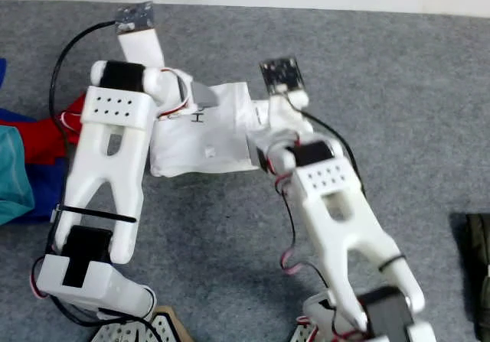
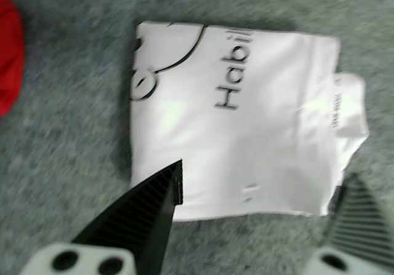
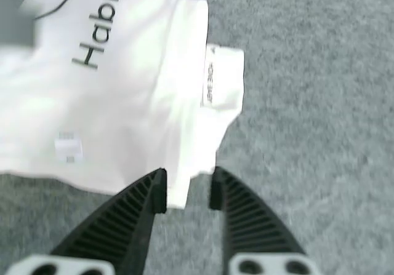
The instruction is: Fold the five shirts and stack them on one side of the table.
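A white shirt (image 1: 207, 139) with black print lies folded into a rectangle on the grey table, between the two arms. In the left wrist view the shirt (image 2: 246, 115) lies flat, a small flap with a label sticking out at one side. My left gripper (image 2: 258, 195) hangs over the shirt, open wide with nothing held; in the high view it (image 1: 187, 101) is at the shirt's left end. My right gripper (image 3: 186, 189) is open a little, its tips either side of the shirt's (image 3: 123, 90) near corner; in the high view it (image 1: 262, 135) is at the right end.
A heap of red (image 1: 46, 135), teal (image 1: 14, 174) and blue cloth lies at the table's left edge; the red cloth (image 2: 9, 53) also shows in the left wrist view. A dark object (image 1: 478, 265) sits at the right edge. Bare grey table (image 1: 398, 89) stretches to the right.
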